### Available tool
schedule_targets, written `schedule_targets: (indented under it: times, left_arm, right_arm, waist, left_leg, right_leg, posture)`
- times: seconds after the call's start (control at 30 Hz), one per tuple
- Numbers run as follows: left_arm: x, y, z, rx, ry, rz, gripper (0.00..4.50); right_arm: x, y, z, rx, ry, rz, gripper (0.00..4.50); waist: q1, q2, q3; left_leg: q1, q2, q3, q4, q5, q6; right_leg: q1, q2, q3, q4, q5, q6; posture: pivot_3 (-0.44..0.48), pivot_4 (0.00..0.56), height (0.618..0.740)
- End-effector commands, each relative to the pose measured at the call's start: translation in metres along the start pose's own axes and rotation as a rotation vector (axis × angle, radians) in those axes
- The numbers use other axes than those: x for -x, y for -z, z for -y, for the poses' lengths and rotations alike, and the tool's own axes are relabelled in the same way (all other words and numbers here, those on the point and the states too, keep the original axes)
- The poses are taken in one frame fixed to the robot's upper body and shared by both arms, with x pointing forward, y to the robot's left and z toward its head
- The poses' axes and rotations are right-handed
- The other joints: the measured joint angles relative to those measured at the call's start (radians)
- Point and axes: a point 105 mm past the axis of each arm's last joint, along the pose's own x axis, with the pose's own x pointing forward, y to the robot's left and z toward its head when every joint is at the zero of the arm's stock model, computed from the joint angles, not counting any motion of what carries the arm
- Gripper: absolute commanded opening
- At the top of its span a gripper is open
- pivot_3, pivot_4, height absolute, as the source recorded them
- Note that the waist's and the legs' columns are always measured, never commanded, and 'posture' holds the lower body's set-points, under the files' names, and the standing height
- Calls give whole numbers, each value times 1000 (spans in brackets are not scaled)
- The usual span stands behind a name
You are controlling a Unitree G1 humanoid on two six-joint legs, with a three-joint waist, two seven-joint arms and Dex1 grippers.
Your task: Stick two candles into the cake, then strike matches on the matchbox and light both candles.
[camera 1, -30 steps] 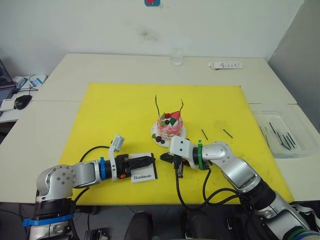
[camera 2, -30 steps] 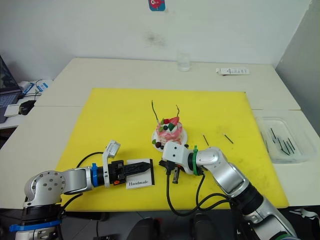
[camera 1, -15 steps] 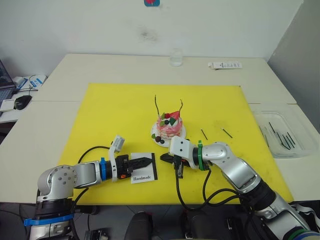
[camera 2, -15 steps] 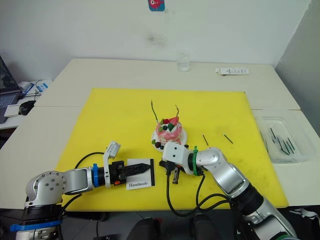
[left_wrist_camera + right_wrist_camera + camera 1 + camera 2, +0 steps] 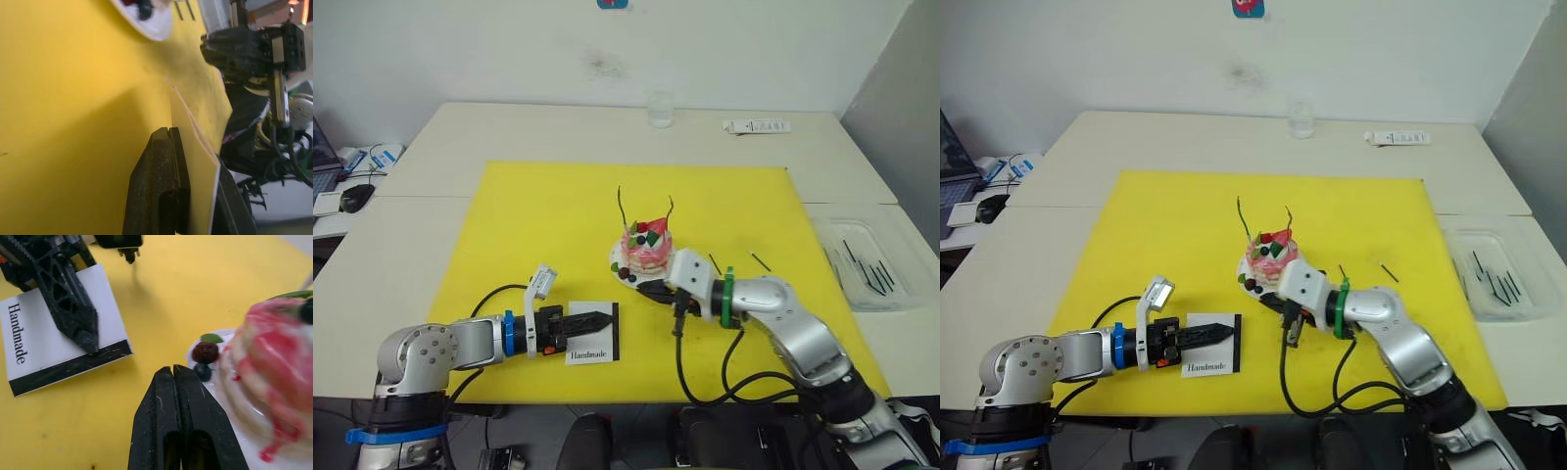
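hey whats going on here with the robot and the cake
A two-armed robot is working on lighting candles on a small pink cake set on a yellow mat. Both candles already stand in the cake. The left claw pinches the edge of the white matchbox near the mat's front edge. The right claw, shut, sits beside the cake's plate. Two loose matches lie on the mat to the cake's right.
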Motion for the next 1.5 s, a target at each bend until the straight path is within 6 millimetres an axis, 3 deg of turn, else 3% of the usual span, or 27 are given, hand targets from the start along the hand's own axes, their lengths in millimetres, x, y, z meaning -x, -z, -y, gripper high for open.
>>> schedule_targets:
  times: [0.03, 0.23, 0.43, 0.5, 0.6, 0.8, 0.97, 1.13, 1.5]
  left_arm:
    - [1, -6, 27, -59, 148, -30, 39]
    - [4, -6, 36, -93, 200, -64, 39]
    - [5, -6, 40, -126, 228, -73, 39]
    - [5, -6, 39, -146, 218, -76, 39]
    - [4, -9, 35, -193, 173, -66, 0]
    - [3, -5, 33, -284, 115, -84, 0]
    - [2, -4, 31, -309, 103, -74, 0]
    - [-2, -5, 35, -324, 118, -71, 0]
    - [-5, -2, 32, -322, 115, -80, 0]
  right_arm:
    - [27, -19, 8, 12, 87, 72, 0]
    - [53, -25, 13, -15, 208, 91, 0]
    - [63, -16, 10, -47, 296, 68, 0]
    - [66, -9, 9, -128, 328, 64, 0]
    - [69, -3, 12, -146, 366, 67, 635]
    - [68, 19, 34, -98, 532, 5, 2527]
    - [61, 43, 55, -154, 682, -24, 2527]
    - [52, 51, 66, -219, 752, -1, 2527]
    - [45, 66, 68, -262, 795, -74, 2527]
  waist:
    - [2, 0, 1]
    - [-3, -1, 1]
    - [-2, -1, 1]
    - [-2, -1, 1]
    - [-2, -1, 1]
    - [-2, -1, 1]
    - [-2, -1, 1]
    - [-3, -1, 1]
    - [-3, -1, 1]
  left_leg:
    - [0, 0, 0, -1, 0, 0]
    - [1, 0, 0, -5, 0, 0]
    - [1, 0, 1, -7, 0, 0]
    - [1, 0, 0, -7, 0, 0]
    - [1, 0, 1, -7, 0, 0]
    - [1, 0, 1, -7, 0, 0]
    - [1, 0, 1, -7, 0, 0]
    - [1, 0, 1, -7, 0, 0]
    - [1, 0, 1, -7, 0, 0]
  right_leg:
    - [0, 0, -1, 0, 0, 0]
    - [-1, 0, 0, -1, -1, -1]
    - [-2, 0, 0, -1, -2, -2]
    - [-2, 0, 0, -1, -3, -2]
    - [-2, 0, 0, -1, -3, -2]
    - [-2, 0, 1, -1, -3, -2]
    - [-2, 1, 1, -1, -3, -3]
    - [-2, 1, 1, 0, -3, -3]
    - [-2, 1, 1, 1, -4, -3]
  posture:
    - [0, 150, 740]
    - [0, 150, 740]
    - [0, 150, 740]
    - [0, 150, 740]
    - [0, 150, 740]
    - [0, 150, 740]
    - [0, 150, 740]
    - [0, 150, 740]
    - [0, 150, 740]
